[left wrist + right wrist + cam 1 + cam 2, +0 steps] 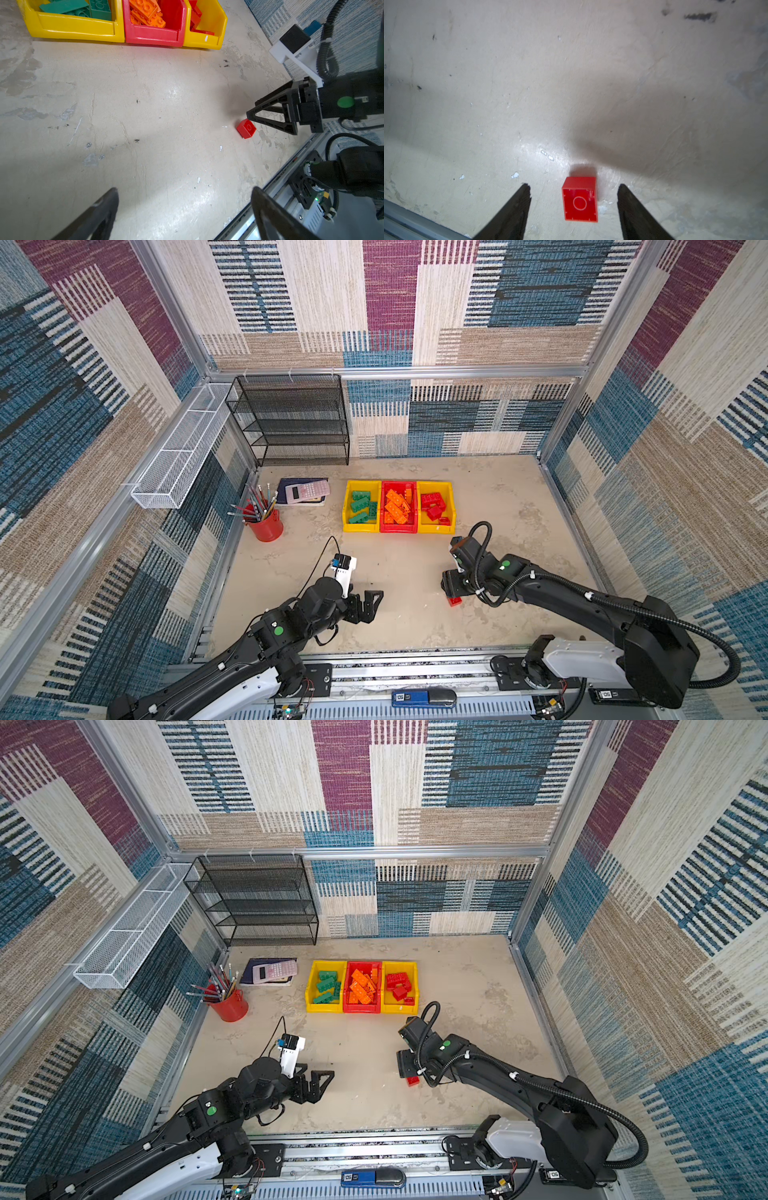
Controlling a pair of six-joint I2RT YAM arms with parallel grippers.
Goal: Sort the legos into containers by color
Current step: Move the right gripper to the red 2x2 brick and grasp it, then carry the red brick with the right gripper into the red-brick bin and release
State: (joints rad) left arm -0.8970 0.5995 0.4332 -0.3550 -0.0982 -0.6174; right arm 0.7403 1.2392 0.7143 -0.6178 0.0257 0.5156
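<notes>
Near the worktop's [503, 506] front edge, left of middle, the left gripper [375, 602] hangs with fingers [108, 199] wide apart, holding nothing. Toward the back edge, about the middle, three bins stand in a touching row: the left yellow bin [360, 528] holds green legos [360, 506], the red bin [398, 530] orange legos [396, 509], the right yellow bin [437, 529] red legos [433, 504]. Right of middle, near the front edge, a red brick [580, 201] lies with its hollow underside showing. The right gripper [574, 187] hovers above it, fingers open with a gap between, neither touching it.
</notes>
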